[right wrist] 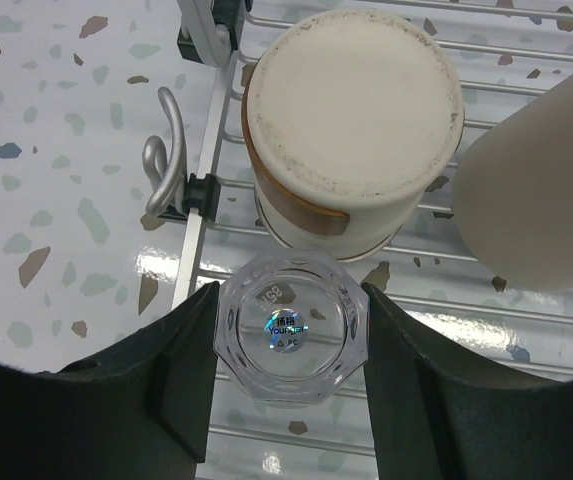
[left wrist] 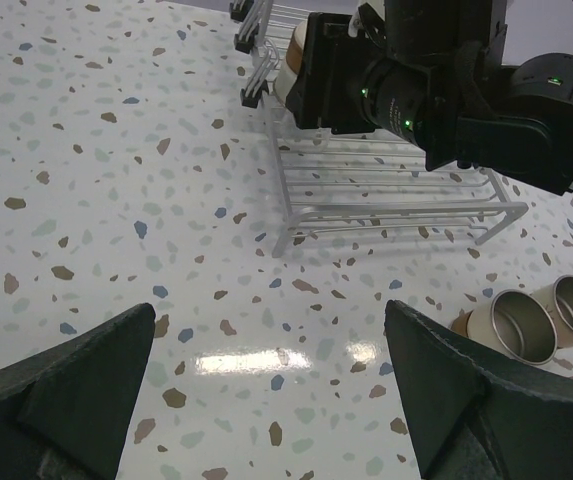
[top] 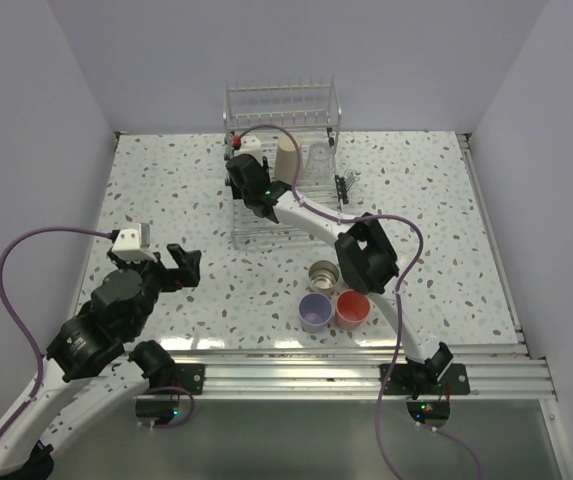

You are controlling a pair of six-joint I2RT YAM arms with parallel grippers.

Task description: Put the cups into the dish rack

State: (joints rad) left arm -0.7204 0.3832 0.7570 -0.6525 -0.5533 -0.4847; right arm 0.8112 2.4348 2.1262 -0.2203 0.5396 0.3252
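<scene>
A: Entry one, edges and room about the dish rack (top: 281, 95)?

B: Its left side rail was logged just beside the right gripper (right wrist: 288, 345). Open speckled table (top: 166, 190) was seen to the left of the rack. There the left gripper (left wrist: 271, 400) was noted with fingers spread wide, well apart from the rack.

A: Entry two, the cup?

B: A clear faceted cup (right wrist: 288, 322), with a shiny sticker at its centre, was pinched by the right gripper over the rack's wires. It was beside an upturned cream-based cup (right wrist: 351, 100) and a beige cup (right wrist: 536, 200). A lavender cup (top: 315, 312), a coral cup (top: 352, 309) and a metallic cup (top: 323, 274) were listed on the rack's near side.
</scene>
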